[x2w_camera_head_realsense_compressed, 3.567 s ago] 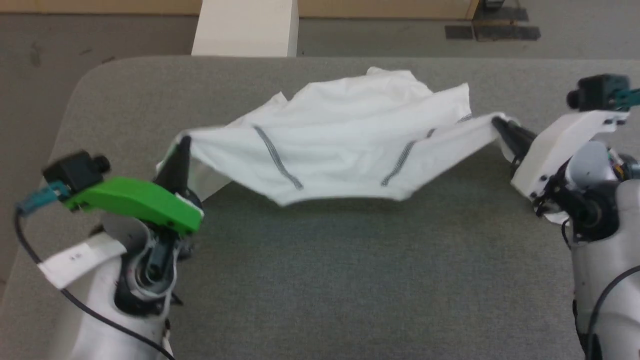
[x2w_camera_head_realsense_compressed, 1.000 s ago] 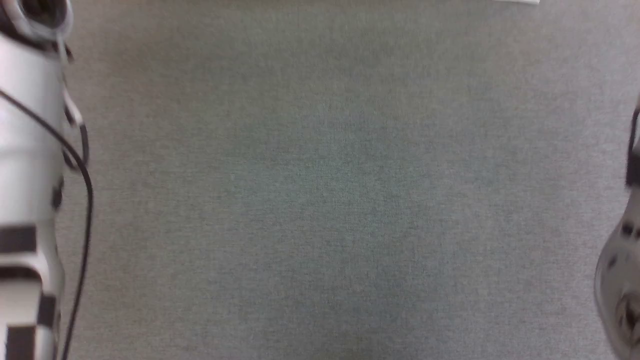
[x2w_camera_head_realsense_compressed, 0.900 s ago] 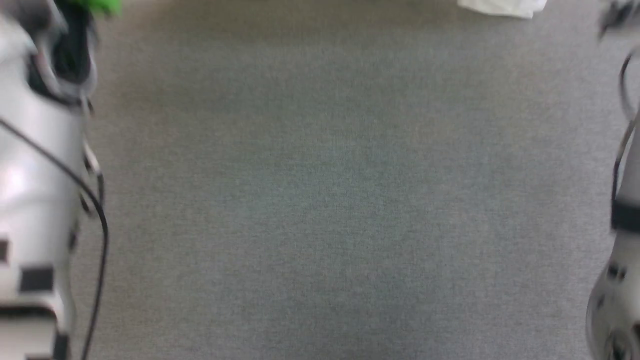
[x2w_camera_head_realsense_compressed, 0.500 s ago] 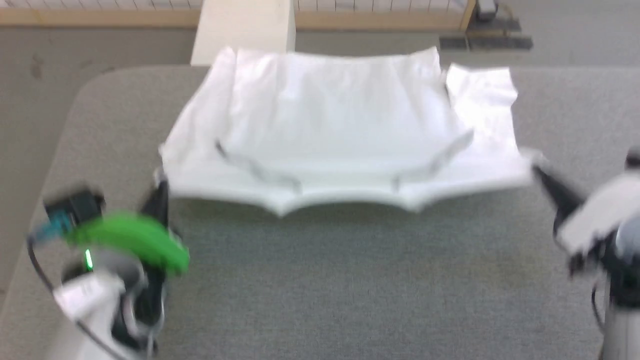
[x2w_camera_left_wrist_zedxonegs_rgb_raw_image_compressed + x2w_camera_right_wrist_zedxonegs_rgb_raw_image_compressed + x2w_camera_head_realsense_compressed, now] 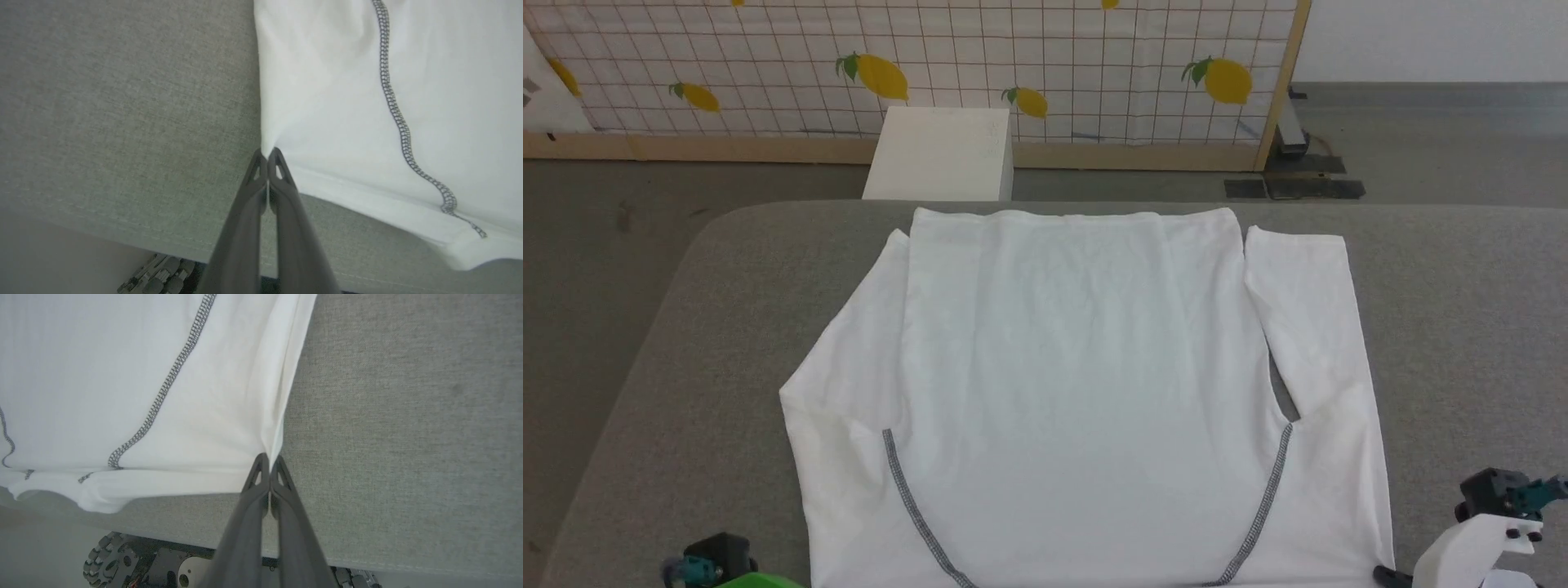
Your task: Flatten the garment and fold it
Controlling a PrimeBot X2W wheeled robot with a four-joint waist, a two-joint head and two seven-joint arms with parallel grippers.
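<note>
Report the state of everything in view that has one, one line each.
shirt, spread nearly flat on the table, sleeves lying alongside the body.
left gripper, shut on the shirt's near corner.
right gripper, shut on the shirt's other near corner.
box, standing on the floor beyond the table.
</note>
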